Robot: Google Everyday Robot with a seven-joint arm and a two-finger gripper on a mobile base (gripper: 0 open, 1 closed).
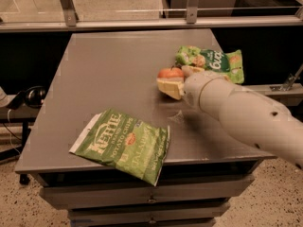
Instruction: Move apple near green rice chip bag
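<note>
A small red-orange apple (170, 73) is held in my gripper (173, 81), low over the grey table (113, 70) right of its middle. The pale fingers (169, 87) close around the apple from below and behind. The green rice chip bag (212, 61) lies just beyond and to the right of the apple, near the table's right edge. My thick white arm (246, 117) reaches in from the lower right and hides part of the table's right side.
A green Kettle potato chip bag (124, 144) lies flat near the table's front edge, left of middle. A glass barrier with metal posts (66, 6) runs behind the table. Black headphones (29, 96) sit on a low shelf at the left.
</note>
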